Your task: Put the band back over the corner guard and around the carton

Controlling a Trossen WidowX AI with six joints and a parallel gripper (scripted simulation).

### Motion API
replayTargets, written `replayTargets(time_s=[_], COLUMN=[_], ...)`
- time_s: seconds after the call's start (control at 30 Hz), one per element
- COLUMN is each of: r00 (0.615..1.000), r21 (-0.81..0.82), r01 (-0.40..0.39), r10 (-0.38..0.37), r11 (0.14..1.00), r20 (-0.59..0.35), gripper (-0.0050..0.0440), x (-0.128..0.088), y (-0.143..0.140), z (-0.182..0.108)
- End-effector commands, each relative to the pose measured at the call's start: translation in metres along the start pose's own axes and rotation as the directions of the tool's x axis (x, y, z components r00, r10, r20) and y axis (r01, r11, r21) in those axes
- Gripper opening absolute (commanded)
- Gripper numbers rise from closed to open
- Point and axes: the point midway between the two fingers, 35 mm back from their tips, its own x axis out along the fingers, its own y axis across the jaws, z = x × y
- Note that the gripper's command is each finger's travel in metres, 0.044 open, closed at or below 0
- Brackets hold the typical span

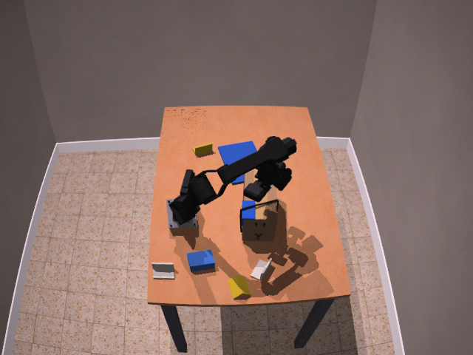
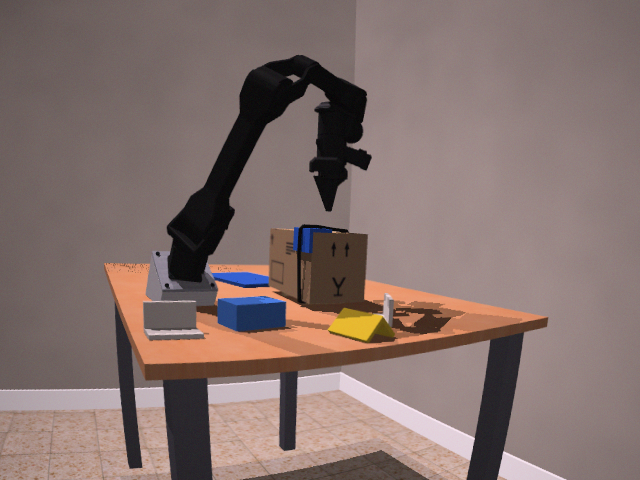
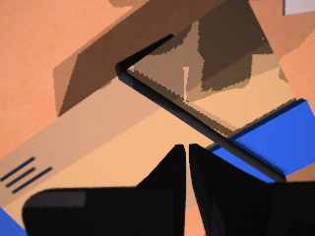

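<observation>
Below the pincer: carton (image 2: 330,268) printed with two up arrows and a Y-like glass mark.
Band (image 2: 321,226): beneath pincer, over blue guard (image 2: 309,239).
Pincer (image 2: 327,205): closed, holding nothing, hanging apart above carton.

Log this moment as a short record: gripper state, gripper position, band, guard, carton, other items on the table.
gripper state: gripper shut, nothing held
gripper position: above the carton, clear of it and of the band
band: black band runs over the carton top and down its side, crossing the guard
guard: blue corner guard on the carton's top edge
carton: upright on the table
other items: blue block, yellow wedge, grey bracket, flat blue sheet
</observation>
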Motion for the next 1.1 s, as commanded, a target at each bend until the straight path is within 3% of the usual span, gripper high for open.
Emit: replayTargets(time_s=[0.0,0.3,1.07], r00=[1.000,1.000,1.000], r21=[-0.003,-0.003,-0.003], r01=[0.013,0.013,0.013], r10=[-0.013,-0.013,-0.013], r11=[1.000,1.000,1.000], r20=[-0.006,-0.006,-0.006], gripper=[0.0000,0.0000,0.0000], x=[0.003,0.005,0.039], y=[0.043,0.046,0.046], z=[0.020,0.021,0.021])
